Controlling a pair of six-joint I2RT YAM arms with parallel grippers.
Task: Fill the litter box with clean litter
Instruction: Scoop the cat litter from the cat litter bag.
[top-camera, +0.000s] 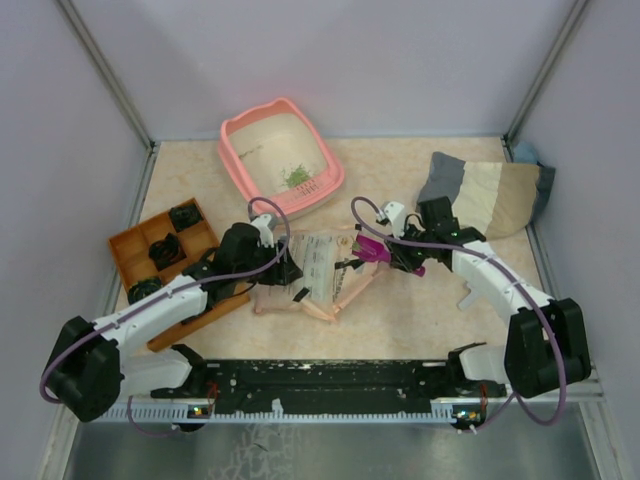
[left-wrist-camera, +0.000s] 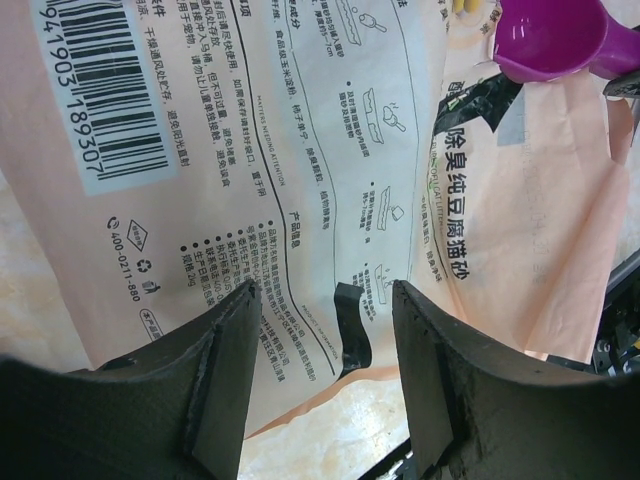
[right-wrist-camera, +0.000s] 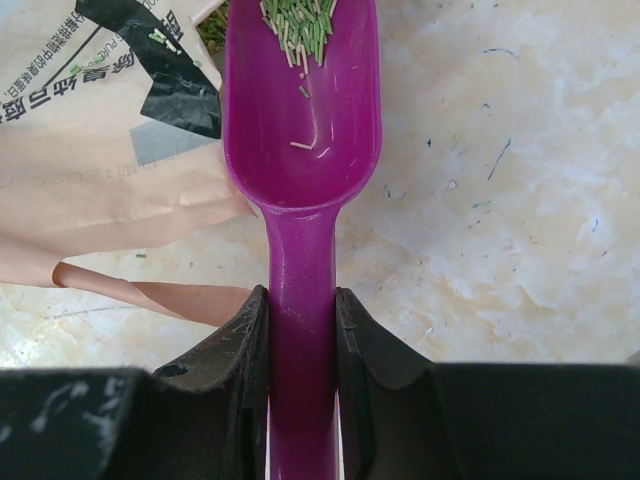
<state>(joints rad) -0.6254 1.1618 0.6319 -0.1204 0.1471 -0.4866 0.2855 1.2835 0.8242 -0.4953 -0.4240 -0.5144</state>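
One marbled surface (top-camera: 420, 320), carrying all below. One salmon-pink litter box (top-camera: 236, 160), far centre-left, with a small heap of clean litter (top-camera: 296, 177) inside, toward its right end. One beige paper bag (top-camera: 318, 272), lying flat at near centre. One left claw (left-wrist-camera: 325, 290), jaws well apart over the bag's printed face; contact cannot be told. One right claw (right-wrist-camera: 302, 300), clamped on the handle of a magenta scoop (right-wrist-camera: 300, 130) just right of the bag, green granules (right-wrist-camera: 298, 25) in its bowl.

From my feed I see a beige marbled surface (top-camera: 420, 320), pale lilac-grey walls (top-camera: 400, 60) on three sides, metal corner struts (top-camera: 107, 75), soft even light, brushed metal ledge (top-camera: 300, 450) nearest me
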